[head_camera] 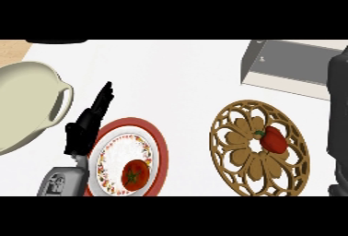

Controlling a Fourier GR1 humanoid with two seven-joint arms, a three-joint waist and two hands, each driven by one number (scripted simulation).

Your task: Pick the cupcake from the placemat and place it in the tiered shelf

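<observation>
Placemat (pixel 234 152) first: a round, brown openwork piece with a flower cut-out pattern, lying flat on the white worktop (pixel 183 73) at centre right, and what sits on it is a red pepper (pixel 274 139) with a green stem, just right of the mat's middle, so that is what the placemat carries here. Up at the top right, the tiered shelf (pixel 285 64), grey, boxy, shows only a corner and one flat level; the rest is cut off by the upper edge and by a dark shape (pixel 339 124) running down the right border. That shape is tall, blackish-grey and itself cut off; it may be the right hand, and I cannot tell how it is held. Over on the left, the left hand (pixel 87 126), black, stands with fingers (pixel 105 97) straight and apart from any object, pointing away up the worktop, just beside the left rim of a plate (pixel 158 143). The grey forearm (pixel 61 182) enters from the lower edge and covers part of that rim. The plate has a red border and a ring of small flowers, too fine to make out, with a tomato (pixel 135 175) on its near half. Far left, a cream dish (pixel 24 106) with a loop handle, partly out of view. A strip of wood (pixel 12 48) shows at the top-left corner.
</observation>
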